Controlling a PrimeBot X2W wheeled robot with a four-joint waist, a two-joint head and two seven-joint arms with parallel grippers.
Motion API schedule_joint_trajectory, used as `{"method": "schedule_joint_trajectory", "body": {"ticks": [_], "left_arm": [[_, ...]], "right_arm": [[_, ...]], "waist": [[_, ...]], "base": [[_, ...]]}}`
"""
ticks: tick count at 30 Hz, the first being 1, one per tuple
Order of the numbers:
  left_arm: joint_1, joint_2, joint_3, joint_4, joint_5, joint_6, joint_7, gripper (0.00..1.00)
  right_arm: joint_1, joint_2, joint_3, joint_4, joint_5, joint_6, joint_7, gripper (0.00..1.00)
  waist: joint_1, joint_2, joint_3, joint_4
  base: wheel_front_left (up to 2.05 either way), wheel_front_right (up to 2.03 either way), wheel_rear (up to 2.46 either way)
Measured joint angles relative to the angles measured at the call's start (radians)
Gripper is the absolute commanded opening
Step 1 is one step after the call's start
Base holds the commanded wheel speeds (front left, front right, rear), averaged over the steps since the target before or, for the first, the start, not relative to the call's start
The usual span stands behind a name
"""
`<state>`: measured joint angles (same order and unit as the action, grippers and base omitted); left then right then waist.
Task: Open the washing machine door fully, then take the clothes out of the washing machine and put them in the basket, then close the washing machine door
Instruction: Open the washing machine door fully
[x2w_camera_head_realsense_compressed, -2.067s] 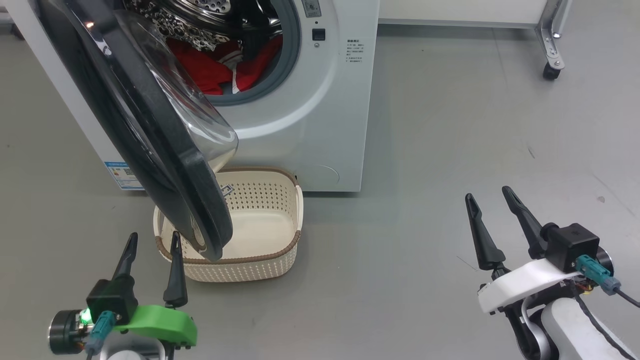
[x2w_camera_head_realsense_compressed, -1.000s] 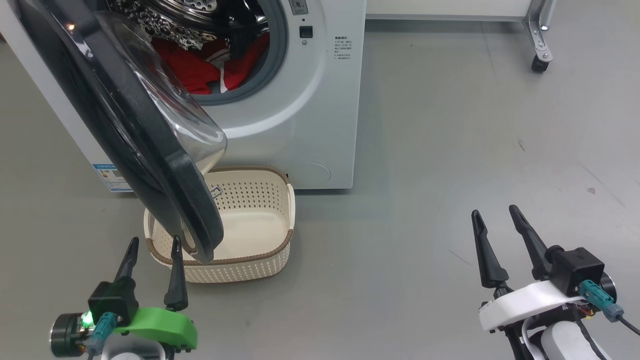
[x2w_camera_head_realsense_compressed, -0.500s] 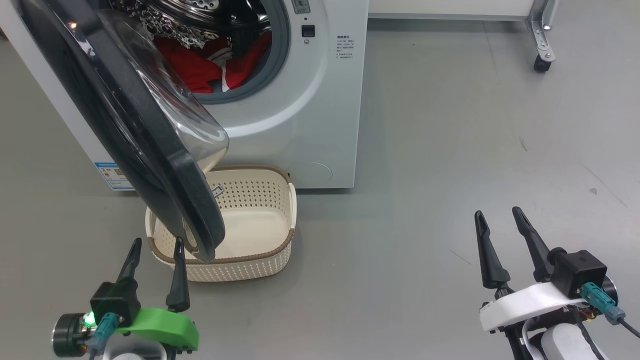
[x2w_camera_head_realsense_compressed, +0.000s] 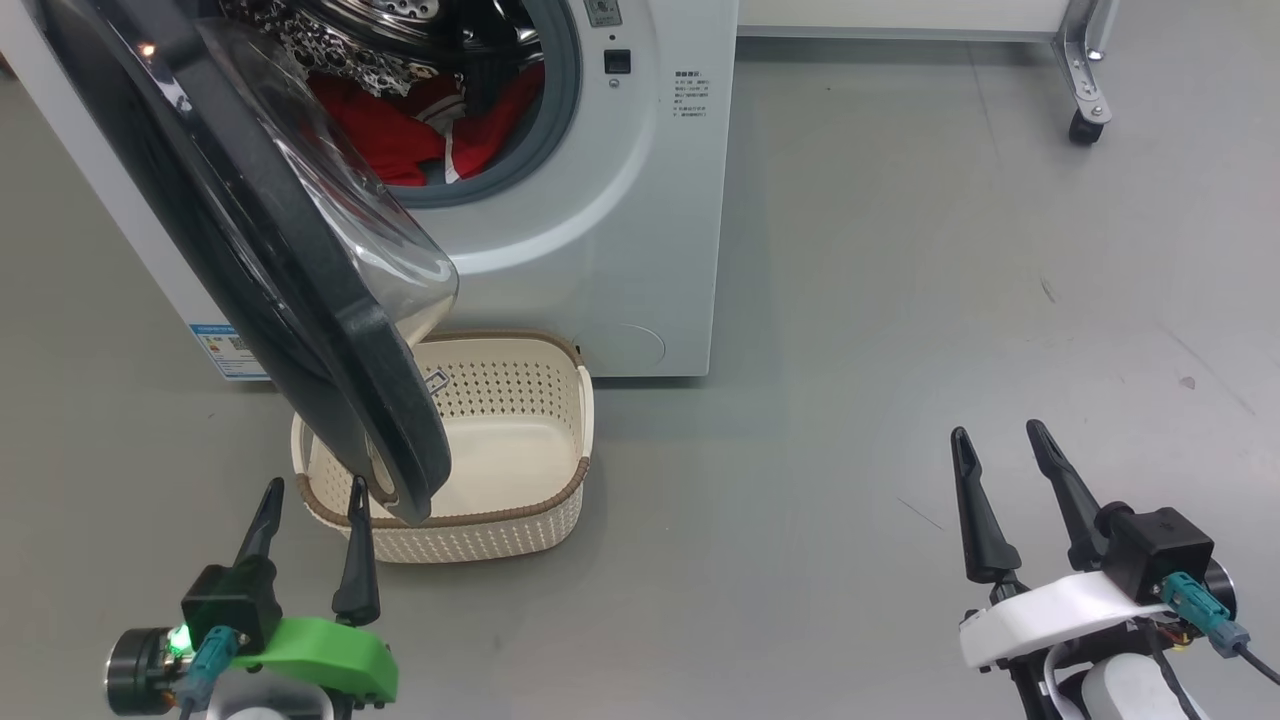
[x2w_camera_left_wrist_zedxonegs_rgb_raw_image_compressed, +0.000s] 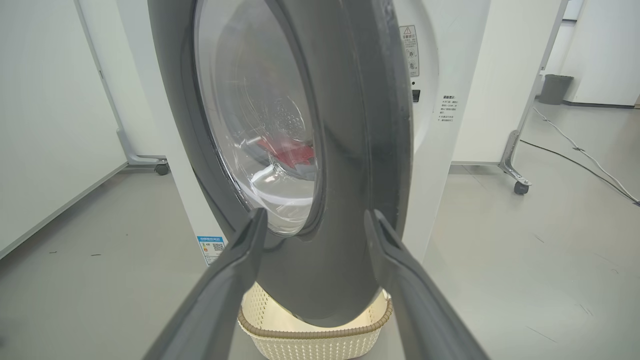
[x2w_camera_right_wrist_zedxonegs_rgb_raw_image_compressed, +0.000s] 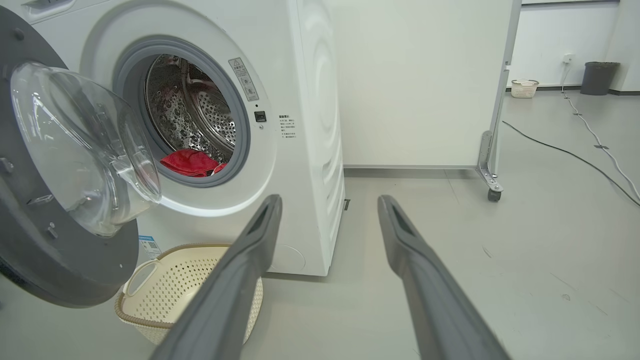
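Currently I find both claws wide open and empty. My left gripper (x2w_camera_head_realsense_compressed: 316, 485) holds its two fingers (x2w_camera_head_realsense_compressed: 352, 545) spread close before the lower rim of the washing machine door (x2w_camera_head_realsense_compressed: 330, 330). In the left wrist view that rim sits framed between them, and I cannot tell whether either finger touches it. My right gripper (x2w_camera_head_realsense_compressed: 998, 430) hangs over bare floor (x2w_camera_head_realsense_compressed: 900, 250) well to the right, fingers spread, touching nothing. The door stands partly swung out from the washing machine (x2w_camera_head_realsense_compressed: 640, 200), its bottom edge over the left part of the basket (x2w_camera_head_realsense_compressed: 500, 525), which sits on the floor against the machine's front. The clothes (x2w_camera_head_realsense_compressed: 400, 140), red with white trim, lie in the bottom of the drum (x2w_camera_right_wrist_zedxonegs_rgb_raw_image_compressed: 210, 110). Writing noted: a blue label (x2w_camera_head_realsense_compressed: 225, 350) low on the casing behind the door, a block of small print (x2w_camera_head_realsense_compressed: 687, 95) right of the drum opening, and a warning sticker (x2w_camera_right_wrist_zedxonegs_rgb_raw_image_compressed: 244, 79) on the surround. None is legible to me.
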<state>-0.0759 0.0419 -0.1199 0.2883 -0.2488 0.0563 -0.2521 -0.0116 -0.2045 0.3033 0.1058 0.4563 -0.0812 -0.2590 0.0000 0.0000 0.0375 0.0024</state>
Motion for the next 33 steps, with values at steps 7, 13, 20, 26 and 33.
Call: {"method": "schedule_joint_trajectory", "body": {"ticks": [7,13,20,26,33], "left_arm": [[0.0,0.0,0.0,0.001,0.0,-0.001,0.0,1.0],[0.0,0.0,0.0,0.003,0.0,-0.001,0.0,1.0],[0.0,0.0,-0.004,0.007,0.0,-0.001,0.0,1.0],[0.0,0.0,-0.011,0.019,0.0,-0.009,0.0,0.91],[0.0,0.0,-0.019,0.037,0.007,-0.01,0.0,0.0]], "right_arm": [[0.001,0.01,-0.009,0.002,-0.011,0.009,0.0,1.0],[0.001,0.017,-0.018,0.005,-0.019,0.018,0.0,1.0],[0.002,0.029,-0.03,0.007,-0.021,0.029,0.0,1.0],[0.006,0.035,-0.034,0.013,-0.03,0.039,0.0,1.0],[0.014,0.048,-0.044,0.018,-0.036,0.051,0.0,1.0]], "waist": [[0.0,0.0,-0.002,0.0],[0.0,0.0,-0.002,0.0],[0.0,0.0,-0.003,-0.001],[0.0,0.0,-0.004,-0.002],[0.0,0.0,-0.005,-0.001]], "base": [[0.0,0.0,0.0],[0.0,0.0,0.0],[0.0,0.0,0.0],[0.0,0.0,0.0],[0.0,0.0,0.0]]}}
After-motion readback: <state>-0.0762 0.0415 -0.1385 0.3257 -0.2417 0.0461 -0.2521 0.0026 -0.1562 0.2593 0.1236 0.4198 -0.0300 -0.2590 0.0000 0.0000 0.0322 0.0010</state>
